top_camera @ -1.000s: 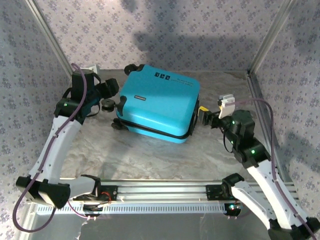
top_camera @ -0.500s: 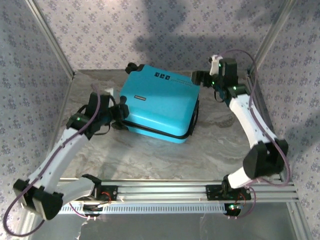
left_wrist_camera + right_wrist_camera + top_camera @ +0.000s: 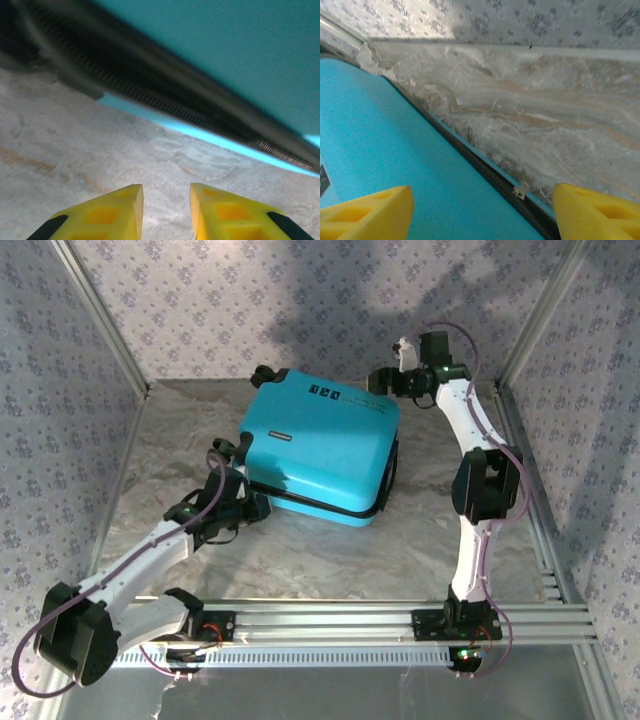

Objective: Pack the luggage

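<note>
We saw the marbled worktop (image 3: 330, 560) boxed in by patterned walls (image 3: 300, 300), w/ a metal rail (image 3: 340, 620) along its near edge. The luggage (image 3: 320, 450) lay closed and flat at the ctr-back of the worktop, turquoise shell up, turned a bit off square.

The left gripper (image 3: 252, 508) sat low at the case's near-left edge, just beside the black zip seam (image 3: 150, 95). In the left wrist view its yellow fingertips (image 3: 122, 210) stood a narrow gap apart w/ nothing btw them. Bare worktop showed below, and the shell above was blurred & cut off. Whether it touched the case we couldn't tell.

The right gripper (image 3: 385, 380) hovered at the far-right corner, jaws wide apart & empty. One finger was over the shell, the other over bare worktop nr the back wall. A small zip pull (image 3: 521, 190) sat on the seam btw them.

Small bits: black wheels (image 3: 265, 373) on the left side, a black handle (image 3: 279, 438), and label stickers (image 3: 325, 392) w/ text too small to read.
</note>
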Controlling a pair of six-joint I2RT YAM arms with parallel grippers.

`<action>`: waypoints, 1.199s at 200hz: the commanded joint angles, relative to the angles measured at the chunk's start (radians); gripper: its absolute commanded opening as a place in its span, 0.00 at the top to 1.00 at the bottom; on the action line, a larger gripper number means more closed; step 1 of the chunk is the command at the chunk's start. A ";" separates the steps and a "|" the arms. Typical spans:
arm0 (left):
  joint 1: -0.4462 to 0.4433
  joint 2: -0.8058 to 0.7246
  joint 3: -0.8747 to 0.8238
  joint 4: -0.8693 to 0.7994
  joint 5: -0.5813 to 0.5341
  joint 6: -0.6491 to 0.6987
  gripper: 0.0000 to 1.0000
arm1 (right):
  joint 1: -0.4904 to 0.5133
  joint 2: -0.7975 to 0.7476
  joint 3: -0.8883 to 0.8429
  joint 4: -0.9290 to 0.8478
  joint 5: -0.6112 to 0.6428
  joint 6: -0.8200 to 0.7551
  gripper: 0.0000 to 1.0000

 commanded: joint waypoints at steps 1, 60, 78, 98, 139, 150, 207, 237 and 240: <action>-0.008 0.045 0.032 0.124 -0.034 -0.017 0.70 | 0.005 -0.031 -0.018 -0.030 -0.051 -0.037 0.26; 0.060 0.188 0.137 0.122 -0.109 0.057 0.70 | 0.005 -0.181 -0.288 0.021 -0.115 -0.041 0.35; 0.120 0.241 0.164 0.151 -0.098 0.079 0.70 | 0.011 -0.269 -0.417 0.069 -0.116 -0.017 0.36; 0.195 0.336 0.224 0.193 -0.060 0.100 0.71 | 0.052 -0.387 -0.587 0.113 -0.091 0.015 0.39; 0.252 0.606 0.502 0.254 0.090 0.139 0.73 | 0.238 -0.689 -0.945 0.195 0.061 0.107 0.39; 0.255 0.690 0.614 0.236 0.118 0.158 0.73 | 0.315 -0.770 -1.012 0.209 0.118 0.147 0.39; 0.273 1.045 1.326 -0.100 0.228 0.274 0.58 | 0.601 -0.939 -1.078 0.266 0.278 0.245 0.36; 0.284 1.013 1.436 -0.323 0.039 0.345 0.46 | 0.562 -1.013 -1.073 0.237 0.375 0.223 0.30; 0.287 1.003 1.429 -0.325 0.030 0.347 0.46 | 0.555 -1.019 -1.074 0.232 0.377 0.221 0.30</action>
